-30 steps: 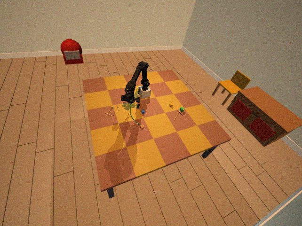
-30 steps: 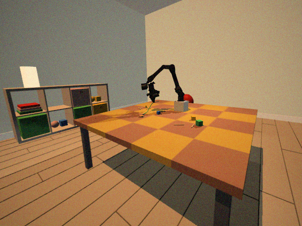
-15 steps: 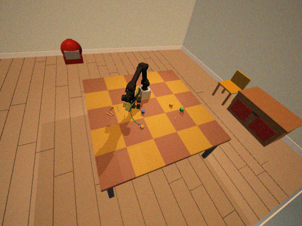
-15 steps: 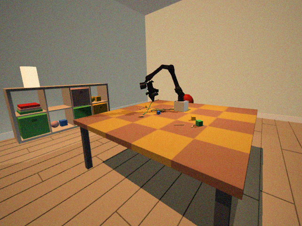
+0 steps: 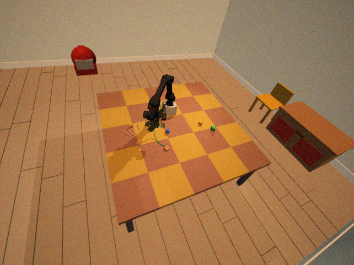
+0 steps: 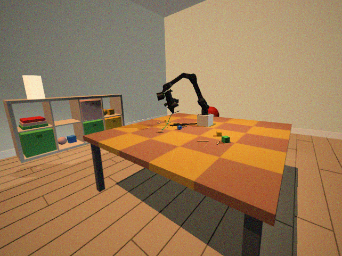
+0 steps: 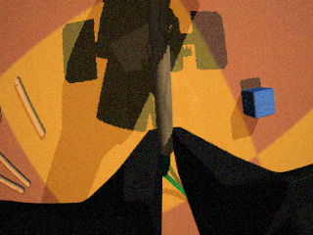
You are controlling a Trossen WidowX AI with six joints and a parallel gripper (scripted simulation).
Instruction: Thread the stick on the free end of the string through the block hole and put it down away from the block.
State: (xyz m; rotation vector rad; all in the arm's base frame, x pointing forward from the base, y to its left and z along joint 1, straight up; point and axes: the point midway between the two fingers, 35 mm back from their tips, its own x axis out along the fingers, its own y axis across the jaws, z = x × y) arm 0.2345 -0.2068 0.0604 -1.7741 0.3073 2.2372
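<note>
My gripper (image 5: 153,125) (image 6: 172,112) (image 7: 164,137) is shut on the thin wooden stick (image 6: 176,111) (image 7: 164,92), near its string end, and holds it above the table. In the wrist view the stick points up the picture from the fingertips. The green string (image 5: 154,135) (image 6: 167,124) (image 7: 175,182) hangs from the stick down to the round wooden button (image 5: 166,148) (image 6: 159,132) on the table. A small yellow-brown block (image 5: 200,123) (image 6: 218,133) stands on the table away from the gripper. I cannot make out a hole in it, or tell whether it is the holed block.
A blue cube (image 5: 167,130) (image 6: 179,127) (image 7: 259,102) lies near the gripper. A green cube (image 5: 213,128) (image 6: 225,139) and two loose sticks lie near the yellow-brown block. Several loose sticks and a small yellow object (image 5: 131,125) lie on the gripper's other side. The white base (image 5: 170,109) (image 6: 204,120) stands behind.
</note>
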